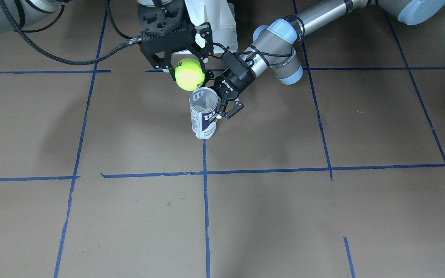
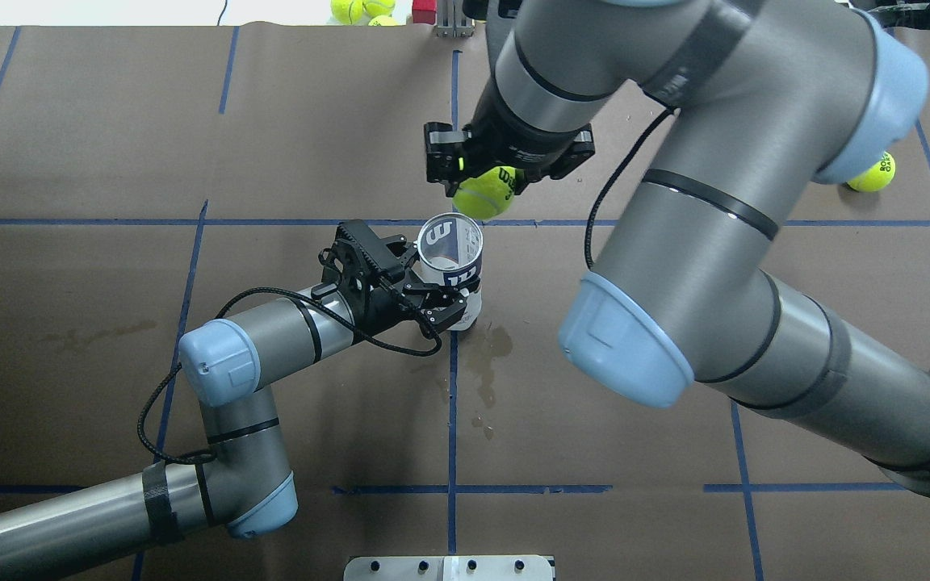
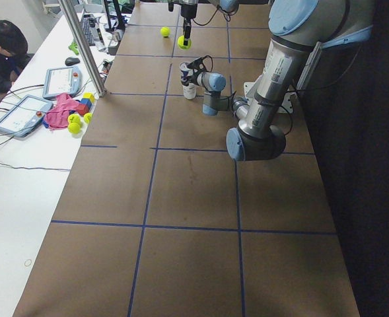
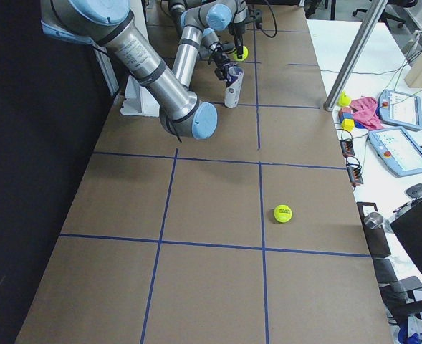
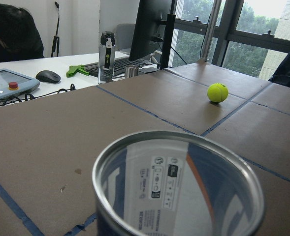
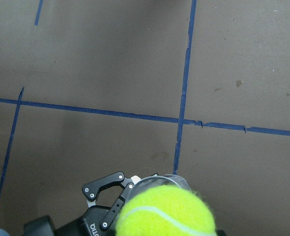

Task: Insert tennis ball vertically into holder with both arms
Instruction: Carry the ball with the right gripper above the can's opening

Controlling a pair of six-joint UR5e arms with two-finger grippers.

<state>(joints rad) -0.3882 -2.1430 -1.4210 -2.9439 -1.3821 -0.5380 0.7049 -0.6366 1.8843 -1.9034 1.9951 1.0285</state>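
Seen from overhead, nearest at six o'clock: a white plate [image 2: 449, 567] at the edge of the table [image 2: 69, 323]. Past it, a wet stain [image 2: 485, 355] on the brown cover, at six o'clock from the holder [image 2: 455, 274].

Reaching in low from eight o'clock, the left arm [image 2: 271, 339], ending in the left gripper [image 2: 433, 284]. Part open around the holder's lower half, one finger against the near side. The other finger on the far side, mostly hidden behind the can.

Holder upright, base at a blue tape line [image 2: 452, 420], open mouth facing up, label white and navy. From the left wrist, only the rim and clear wall close below the lens; no fingers in that view.

Beyond and above, at one o'clock from the mouth: the ball [image 2: 481, 202], pinched in the right gripper [image 2: 485, 181]. Pointing straight down from the big right arm [image 2: 715, 242], fingers spread just enough to grip the ball on two sides. Well clear of the rim in both side views, not yet inside. From the right wrist, the holder's rim peeking out at eleven o'clock from the ball; exact alignment over the mouth impossible to tell.

Farther out at three o'clock, a loose ball [image 2: 871, 171] on the table, well apart. At twelve o'clock, past the far edge, more balls [image 2: 360, 8].
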